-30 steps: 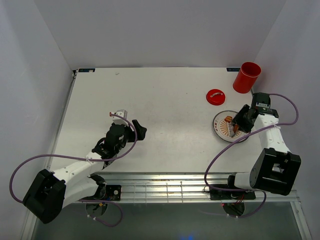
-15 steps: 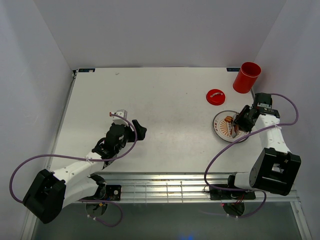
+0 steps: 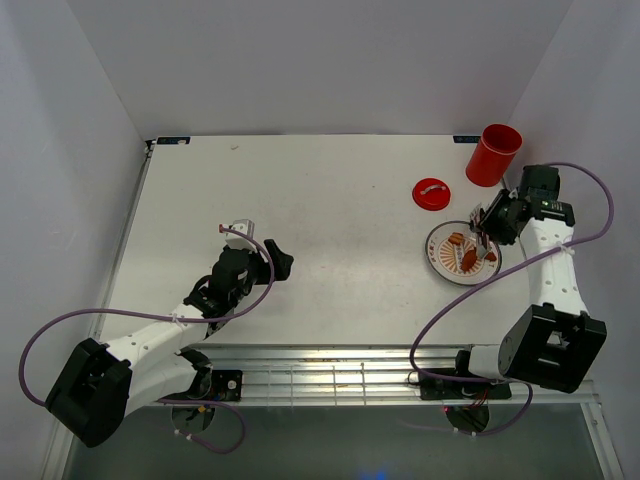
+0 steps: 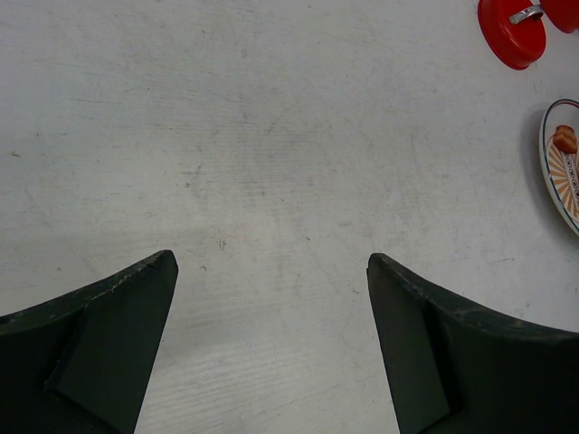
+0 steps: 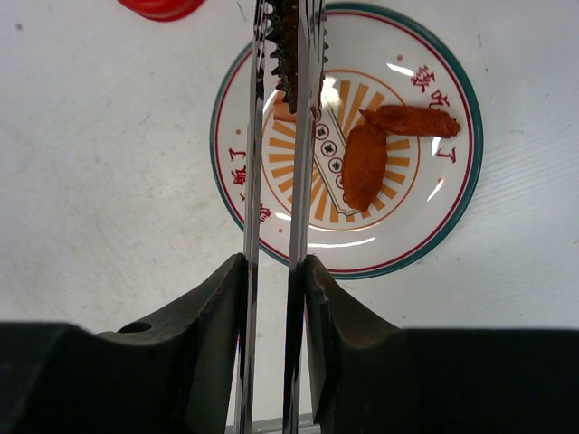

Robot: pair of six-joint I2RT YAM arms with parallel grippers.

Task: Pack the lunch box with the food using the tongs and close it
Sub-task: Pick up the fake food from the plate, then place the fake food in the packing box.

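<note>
The red lunch box [image 3: 495, 153] stands open at the back right, with its flat red lid [image 3: 431, 192] lying on the table to its left. My right gripper [image 5: 274, 271] is shut on the silver tongs [image 5: 251, 181], pressing their two arms close together. A dark brown piece [image 5: 288, 54] sits between the toothed tips, above the orange-patterned plate [image 5: 452, 208]. Three reddish-brown pieces of food [image 5: 365, 165] lie on the plate. My left gripper [image 4: 271, 262] hovers wide open over bare table at the centre left, with nothing between its fingers.
The right wall runs close beside the lunch box and the right arm [image 3: 550, 260]. The lid [image 4: 512, 32] and the plate's edge [image 4: 554, 172] show at the far right of the left wrist view. A metal rail [image 3: 330, 375] borders the near edge.
The right gripper has squeezed the tongs' arms closer together and drawn back and to the right, toward the lunch box. The left arm has not moved.
</note>
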